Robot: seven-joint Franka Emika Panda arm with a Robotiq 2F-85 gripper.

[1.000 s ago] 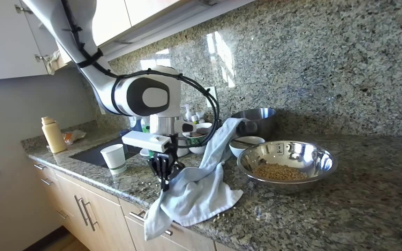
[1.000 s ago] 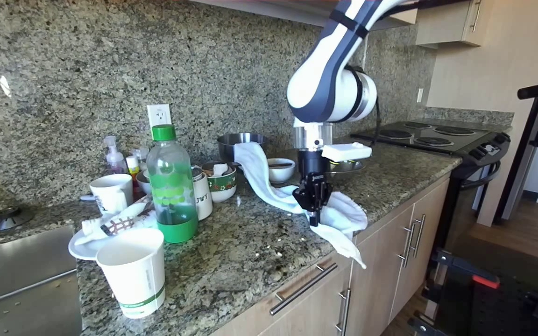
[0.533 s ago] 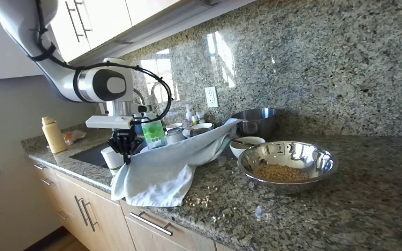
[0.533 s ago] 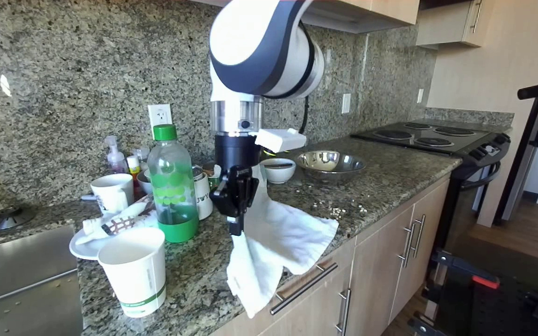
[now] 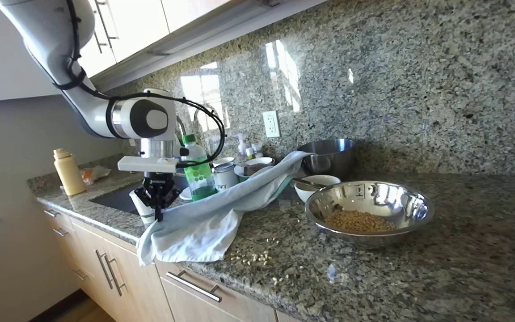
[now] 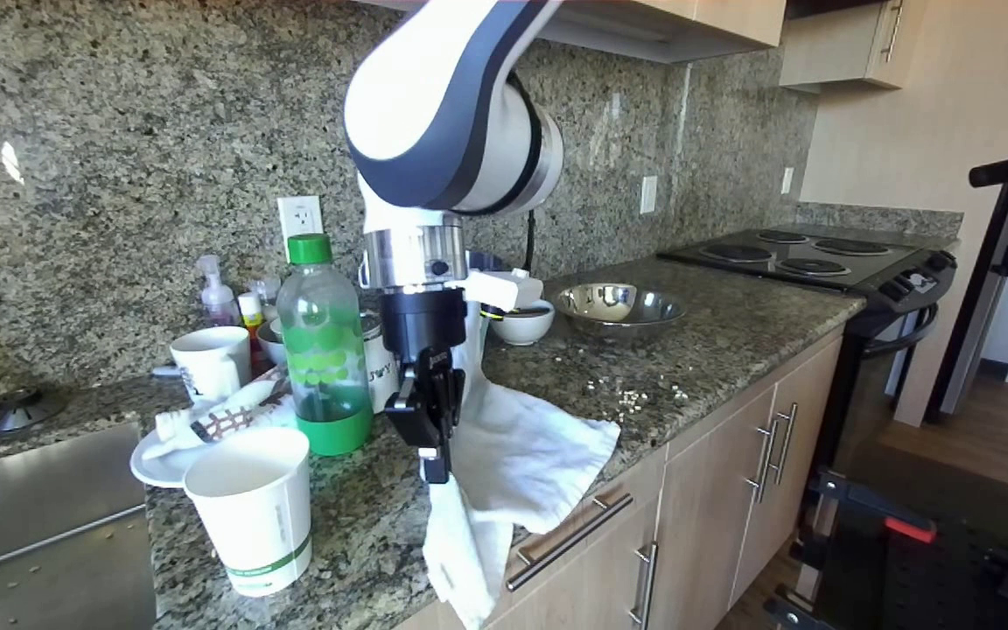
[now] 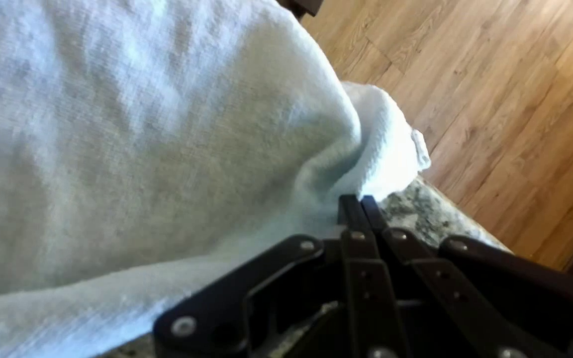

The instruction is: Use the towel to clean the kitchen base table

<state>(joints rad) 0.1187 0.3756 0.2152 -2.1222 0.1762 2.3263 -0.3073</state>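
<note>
Granite counter (image 5: pixel 396 277): speckled stone below the gripper (image 7: pixel 358 200), which points down near the front edge (image 6: pixel 731 399), tips pinched together on the towel (image 6: pixel 526 455).
Towel: stretched across the counter, one corner hanging past the front edge, far end at the deep steel bowl (image 5: pixel 329 158).
Toward the sink (image 6: pixel 31 499): green bottle (image 6: pixel 325 350) and paper cup (image 6: pixel 250 516), near the gripper.
Toward the stove (image 6: pixel 784 254): pale bits (image 5: pixel 257 258) beside the towel, then a shiny bowl (image 5: pixel 351 197) holding grains (image 5: pixel 360 221).
Backsplash (image 5: pixel 418 89): granite, with window reflections (image 5: pixel 201 91).
Floor (image 7: pixel 505 99): wood planks, past the edge.
Arm (image 6: pixel 416 114): slants down from above, last section upright.
</note>
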